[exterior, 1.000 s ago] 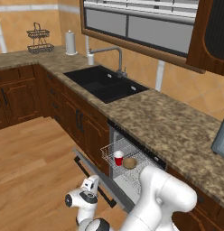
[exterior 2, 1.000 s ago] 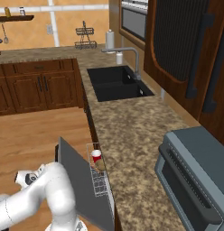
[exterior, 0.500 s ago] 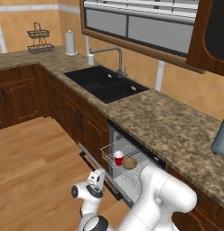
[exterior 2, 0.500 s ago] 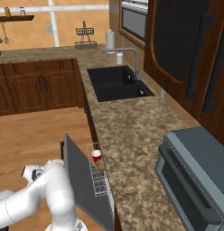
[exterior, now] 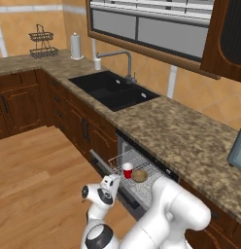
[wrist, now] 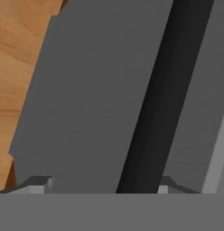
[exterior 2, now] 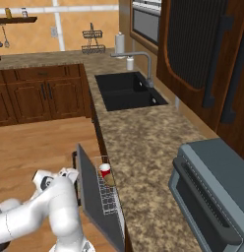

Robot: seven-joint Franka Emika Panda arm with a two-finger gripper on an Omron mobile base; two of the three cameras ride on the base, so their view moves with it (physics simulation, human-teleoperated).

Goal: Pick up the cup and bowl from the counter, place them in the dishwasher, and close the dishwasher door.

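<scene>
Counts: one cup (exterior: 127,170), one bowl (exterior: 139,175), one dishwasher (exterior: 142,168), one sink (exterior: 112,90), one toaster oven (exterior 2: 212,194).
Dishwasher contents: the white wire rack (exterior: 123,161) holds the red cup and the tan bowl side by side, just beside each other; whether they touch cannot be told.
Cup: small, tapered, red with a white rim, upright in the rack; seen also from the right base view (exterior 2: 105,170).
Bowl: shallow, round, speckled tan-brown, on the rack next to the cup, on the side away from the sink.
Dishwasher door: a flat dark grey panel (exterior 2: 97,197), partly raised and tilted, neither flat down nor shut; a black bar handle (wrist: 154,103) runs along it.
Tool: (wrist: 100,182) pressed close against the outer face of the door, its two grey tips straddling the lower end of the handle; whether it is clenched or released cannot be told.
Worktop: long, brown-speckled granite (exterior: 180,136) over dark wooden cabinets (exterior: 20,102); the black sink is set into it.
Toaster oven: grey, boxy, on the worktop well apart from the sink.
Floor: light wooden boards (exterior: 40,170).
</scene>
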